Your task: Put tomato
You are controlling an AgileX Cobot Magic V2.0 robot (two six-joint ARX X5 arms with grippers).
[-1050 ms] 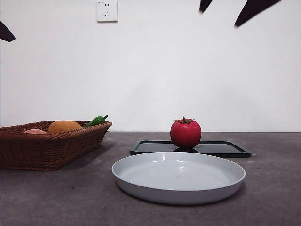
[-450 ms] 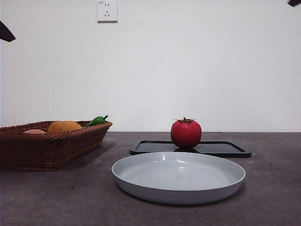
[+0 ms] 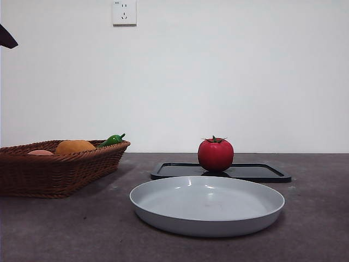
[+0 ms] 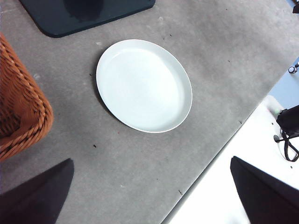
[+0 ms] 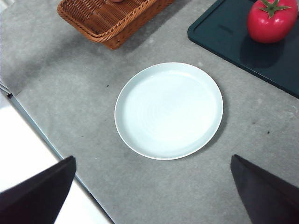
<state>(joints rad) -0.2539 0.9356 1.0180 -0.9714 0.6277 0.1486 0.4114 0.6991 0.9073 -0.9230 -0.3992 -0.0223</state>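
The left gripper (image 4: 149,196) hangs high above the tabletop, its two black jaws spread wide apart with nothing between them. The right gripper (image 5: 152,191) hangs equally high, jaws likewise parted and empty. In the front view only one black tip (image 3: 6,37) shows, at ten o'clock.

We record bright, even light in all views. The wall (image 3: 218,82) reads near white. Soft shadows lie under the plate (image 3: 207,204) and basket (image 3: 54,169). The tomato (image 3: 215,154) shows slight gloss; focus sharp.
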